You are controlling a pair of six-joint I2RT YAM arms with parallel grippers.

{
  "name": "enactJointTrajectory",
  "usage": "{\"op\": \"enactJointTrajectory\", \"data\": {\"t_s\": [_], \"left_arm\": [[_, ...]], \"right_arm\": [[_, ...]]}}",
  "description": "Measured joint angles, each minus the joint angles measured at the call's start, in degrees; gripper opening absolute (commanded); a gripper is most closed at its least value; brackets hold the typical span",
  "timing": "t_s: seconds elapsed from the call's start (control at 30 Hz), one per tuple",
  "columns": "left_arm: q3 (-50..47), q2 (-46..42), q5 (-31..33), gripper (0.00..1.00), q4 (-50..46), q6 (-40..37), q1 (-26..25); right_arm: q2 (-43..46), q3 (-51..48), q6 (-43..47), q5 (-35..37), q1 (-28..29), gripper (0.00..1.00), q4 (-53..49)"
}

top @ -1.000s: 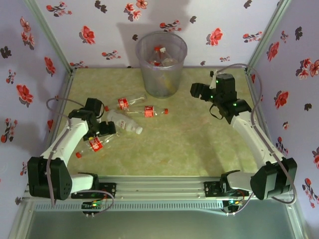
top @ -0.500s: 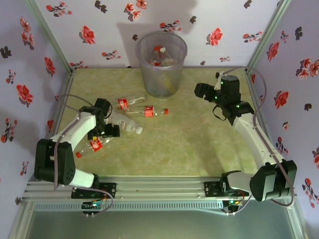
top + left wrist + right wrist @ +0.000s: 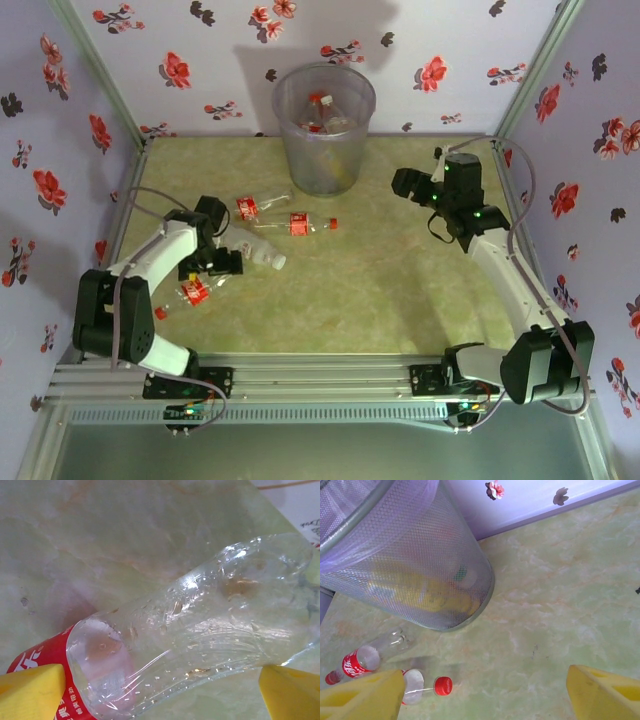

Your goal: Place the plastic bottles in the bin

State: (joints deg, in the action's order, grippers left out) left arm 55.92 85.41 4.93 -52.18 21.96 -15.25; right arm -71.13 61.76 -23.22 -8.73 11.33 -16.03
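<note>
Near the left edge of the table [image 3: 400,300], my left gripper [image 3: 160,697] hangs low over a red-label bottle [image 3: 200,625] lying on its side. Jaws apart, one on each side of the clear body, nothing clamped. Close by, toward the table's middle, lie a whitish bottle [image 3: 255,250], a far bottle [image 3: 247,207] and a capped bottle [image 3: 298,222]. The bin [image 3: 322,155] stands at the middle of the far edge, with some bottles already inside. My right gripper [image 3: 482,695] is wide open and empty, over bare table to the right of the bin.

Handling guess: the bottle looks empty and thin-walled, so it should be light, slick and round — likely to roll or squirt out, and to dent under a hard squeeze. I'd take it across the body, close to the label band where it looks stiffer, closing gently and square to its axis.
</note>
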Motion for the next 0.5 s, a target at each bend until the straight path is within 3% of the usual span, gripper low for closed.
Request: {"op": "enactJointTrajectory", "data": {"t_s": [0.2,0.5], "left_arm": [[0.1,2.3,1.2,1.00,-0.3,0.0,-2.5],[-1.6,6.5,-2.1,0.85,1.4,0.4,-3.0]], "right_arm": [[0.0,0.0,-0.2,-0.1,-0.3,0.85,0.0],[0.0,0.0,-0.9,-0.1,-0.3,0.85,0.0]]}}
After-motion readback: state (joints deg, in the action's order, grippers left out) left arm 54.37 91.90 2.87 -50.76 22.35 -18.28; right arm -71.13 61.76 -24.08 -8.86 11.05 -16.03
